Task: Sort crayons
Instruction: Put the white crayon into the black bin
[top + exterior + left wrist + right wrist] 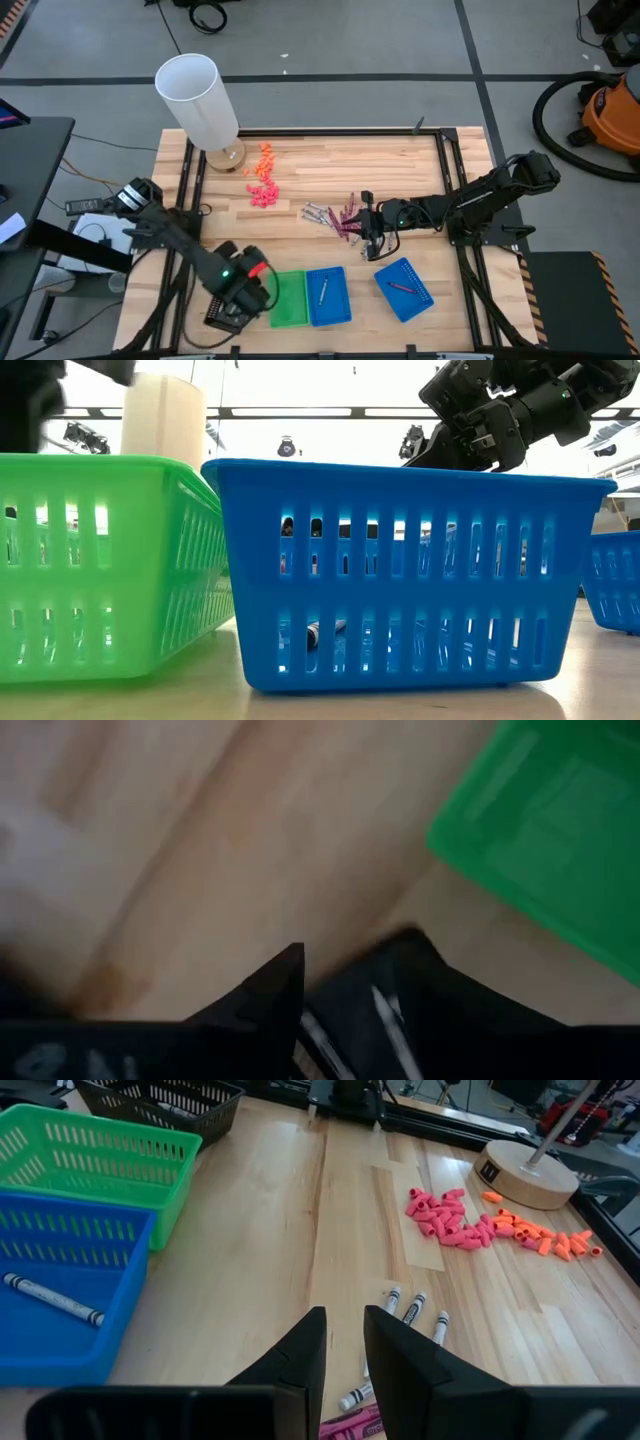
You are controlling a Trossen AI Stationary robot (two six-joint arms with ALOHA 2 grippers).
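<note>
Several crayons (335, 218), grey and magenta, lie loose on the wooden table (330, 165) near its middle. My right gripper (345, 1320) hovers over their near side, its fingers a narrow gap apart with bare wood showing between the tips. Grey crayons (412, 1308) lie just beyond the tips. One grey crayon (55, 1300) lies in the middle blue tray (328, 296), and a magenta one (402, 287) lies in the right blue tray (403, 288). My left gripper (350, 955) is part open over the edge of the black basket, beside the green tray (550, 830), at the table's near left.
A black basket (225, 312) sits at the near left under my left arm. Chunky orange and pink bits (262, 178) lie toward the far left, beside a lamp with a white shade (200, 100) and a round wooden base (525, 1172). Black rails frame the table's sides.
</note>
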